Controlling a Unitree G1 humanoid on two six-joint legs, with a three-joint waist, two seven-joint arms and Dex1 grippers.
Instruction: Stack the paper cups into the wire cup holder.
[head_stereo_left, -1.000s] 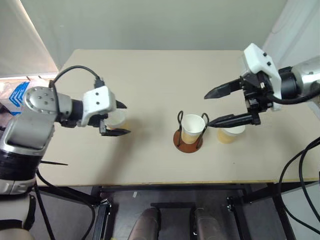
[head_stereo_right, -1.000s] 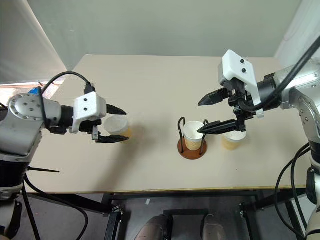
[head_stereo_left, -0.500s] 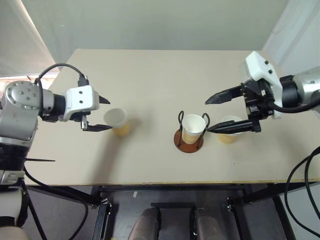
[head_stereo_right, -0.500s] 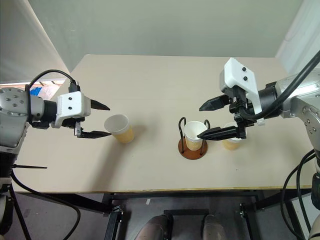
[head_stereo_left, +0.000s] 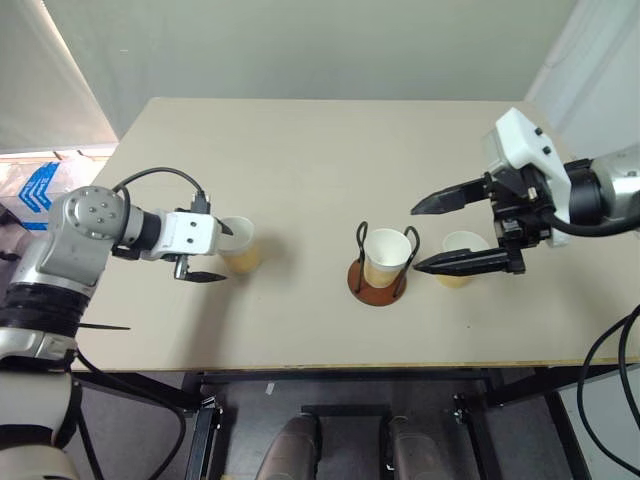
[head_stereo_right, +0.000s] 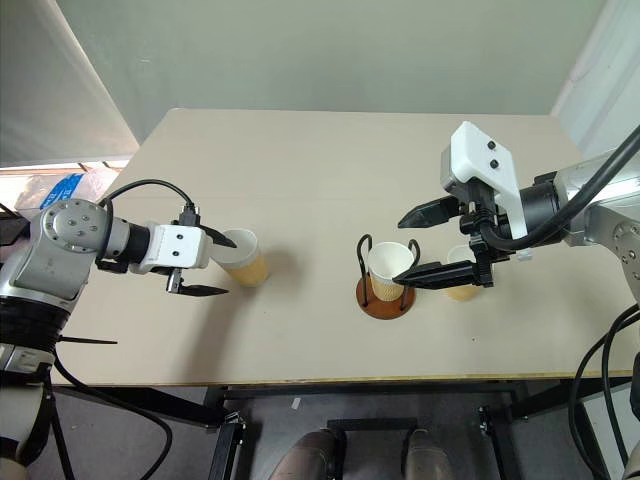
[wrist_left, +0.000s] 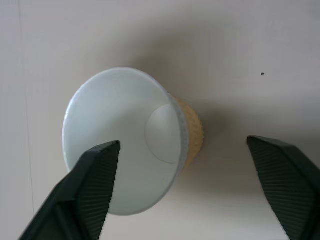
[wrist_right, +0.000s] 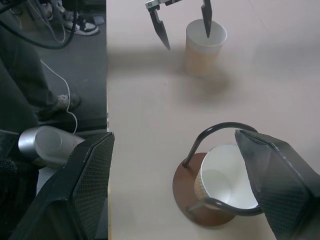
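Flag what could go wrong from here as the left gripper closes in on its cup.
1. The left gripper has one finger over the rim of the left cup; closing this way may crush the thin wall or tip it.
2. The right gripper hangs open beside the wire cup holder; a sweep could knock it, or the right cup behind the lower finger.

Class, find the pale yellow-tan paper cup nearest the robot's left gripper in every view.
Left eye view: left of centre.
Right eye view: left of centre.
Left wrist view: centre, mouth toward the camera.
Right wrist view: far end of the table.
Shared landmark: the wire cup holder with its reddish-brown round base, holding another cup.
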